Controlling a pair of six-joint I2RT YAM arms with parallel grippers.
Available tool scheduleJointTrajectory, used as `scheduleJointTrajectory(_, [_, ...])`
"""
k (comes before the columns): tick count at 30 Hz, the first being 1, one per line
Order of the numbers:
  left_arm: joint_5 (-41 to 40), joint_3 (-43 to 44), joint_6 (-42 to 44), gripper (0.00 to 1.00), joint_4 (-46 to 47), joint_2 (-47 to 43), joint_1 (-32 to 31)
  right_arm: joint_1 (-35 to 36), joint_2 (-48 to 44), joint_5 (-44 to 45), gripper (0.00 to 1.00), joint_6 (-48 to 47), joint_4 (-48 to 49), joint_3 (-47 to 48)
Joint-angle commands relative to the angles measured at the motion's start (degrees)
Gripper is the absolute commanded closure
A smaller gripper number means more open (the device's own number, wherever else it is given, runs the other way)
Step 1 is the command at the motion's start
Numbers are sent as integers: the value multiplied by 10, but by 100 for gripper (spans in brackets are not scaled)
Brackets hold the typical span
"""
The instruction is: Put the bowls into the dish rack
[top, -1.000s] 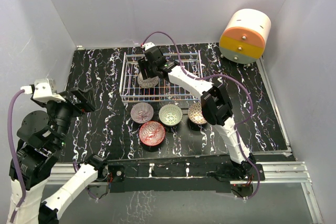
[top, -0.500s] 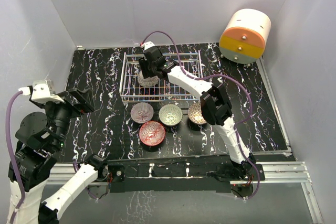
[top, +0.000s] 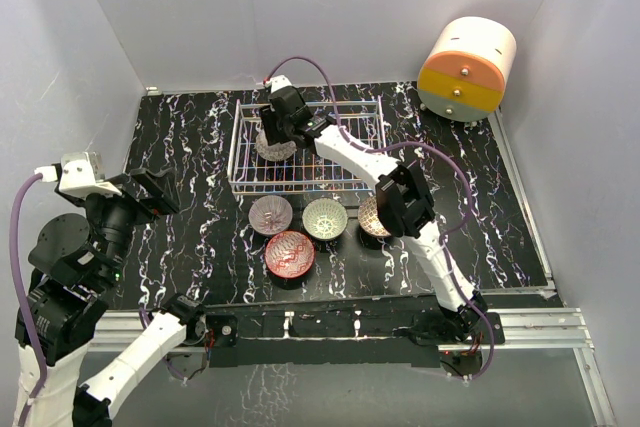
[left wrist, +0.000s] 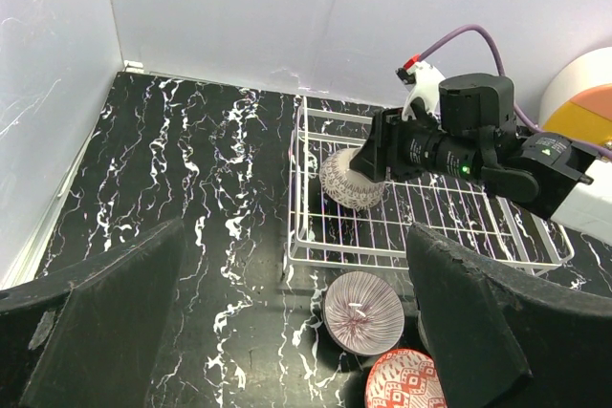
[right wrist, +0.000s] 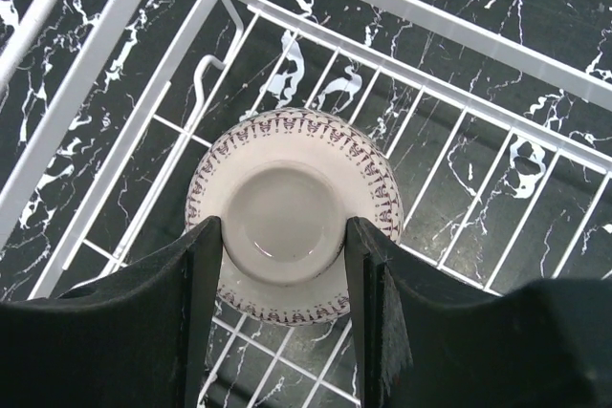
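Observation:
My right gripper (top: 276, 137) reaches into the white wire dish rack (top: 300, 179) and is shut on the foot ring of an upside-down brown-and-white bowl (top: 272, 148) at the rack's left end. In the right wrist view both fingers (right wrist: 201, 284) press the foot of that bowl (right wrist: 287, 212) just above the rack grid (right wrist: 402, 64). On the table in front of the rack stand the pinkish bowl (top: 270, 214), the pale green bowl (top: 325, 218), the red bowl (top: 289, 253) and a second brown-and-white bowl (top: 373, 215), half hidden by the right arm. My left gripper (top: 152, 192) is open and empty, held high at the left.
A round orange-and-cream drawer unit (top: 466, 69) stands at the back right corner. White walls close the table on three sides. The left wrist view shows the rack (left wrist: 430, 226), the held bowl (left wrist: 349, 183), the pinkish bowl (left wrist: 362, 311) and the red bowl (left wrist: 406, 384).
My right gripper has carried the brown-and-white bowl a little toward the rack's back left. The left arm has barely moved.

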Motion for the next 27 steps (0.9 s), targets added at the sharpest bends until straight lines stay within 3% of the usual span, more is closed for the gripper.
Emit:
scheduleJointTrajectory(1, [-5, 11, 6, 3, 3, -6, -2, 6, -3, 6, 60, 11, 85, 47])
scheduleJointTrajectory(17, [-12, 6, 7, 3, -2, -14, -2, 12, 46, 37, 60, 19, 151, 73])
scheduleJointTrajectory(27, [-16, 9, 7, 3, -7, -17, -2, 13, 56, 52, 54, 18, 174, 80])
